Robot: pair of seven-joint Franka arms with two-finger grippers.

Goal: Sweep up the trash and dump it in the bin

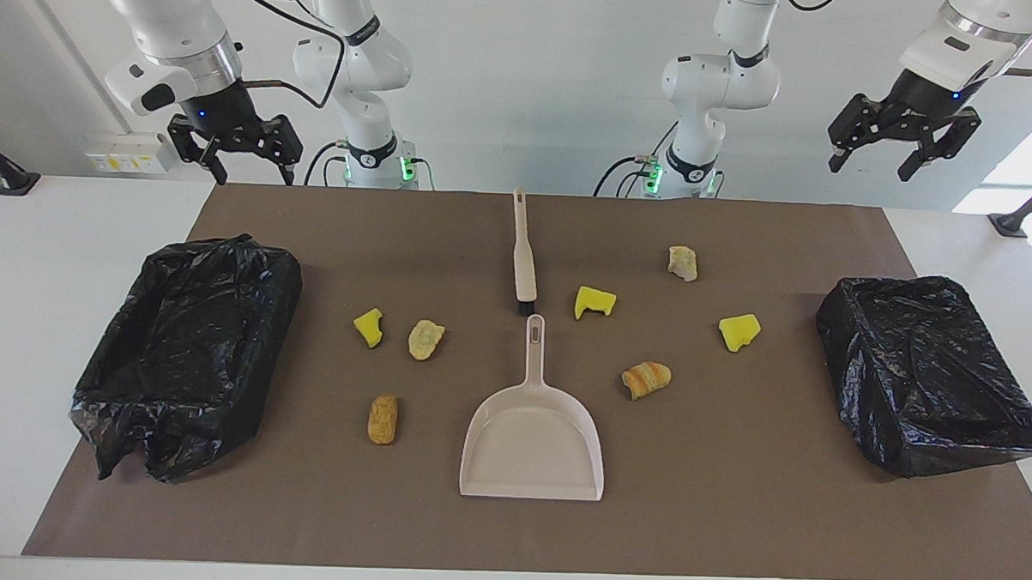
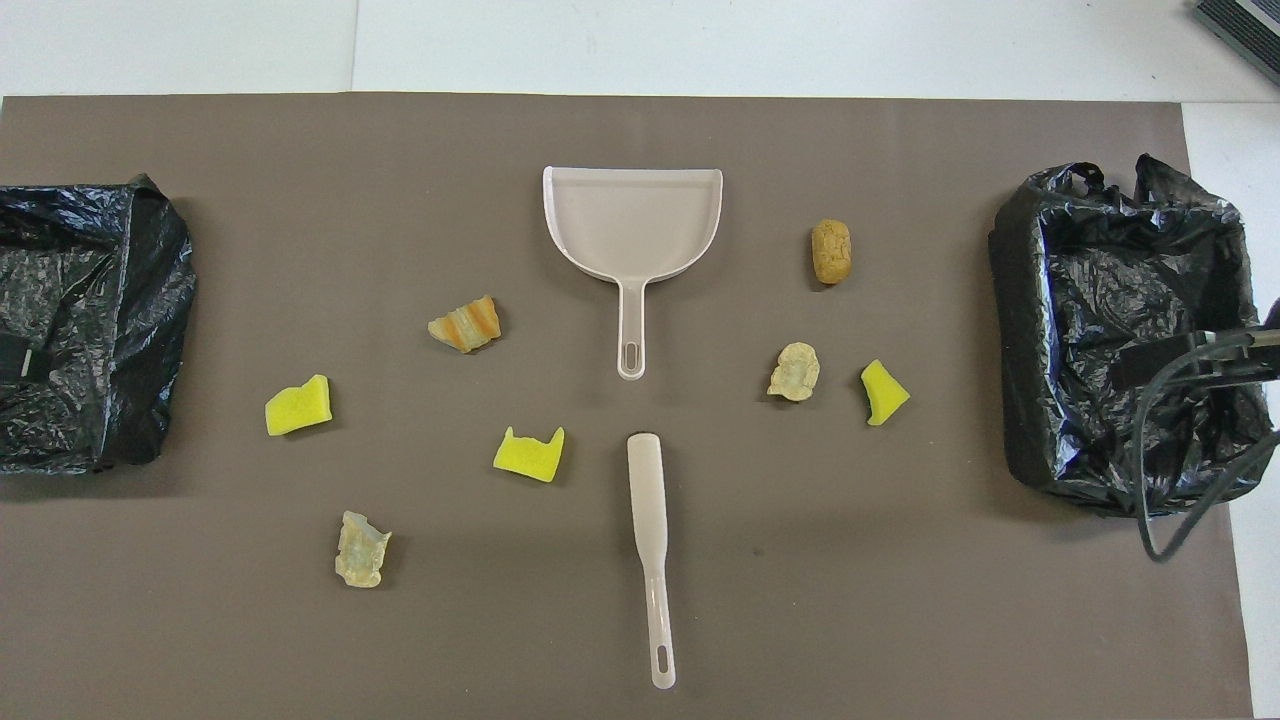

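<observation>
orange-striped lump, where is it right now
The orange-striped lump lies on the brown mat toward the left arm's end, beside the dustpan handle. A yellow sponge chunk sits nearer the robots.

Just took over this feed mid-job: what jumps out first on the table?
The beige dustpan lies mid-mat, its handle pointing at the robots, with the brush in line just nearer to them. Seven trash pieces lie scattered on either side, yellow sponge chunks and bread-like lumps. A black-bagged bin sits at each end of the mat; the left gripper and right gripper hang open high above the bins.
</observation>
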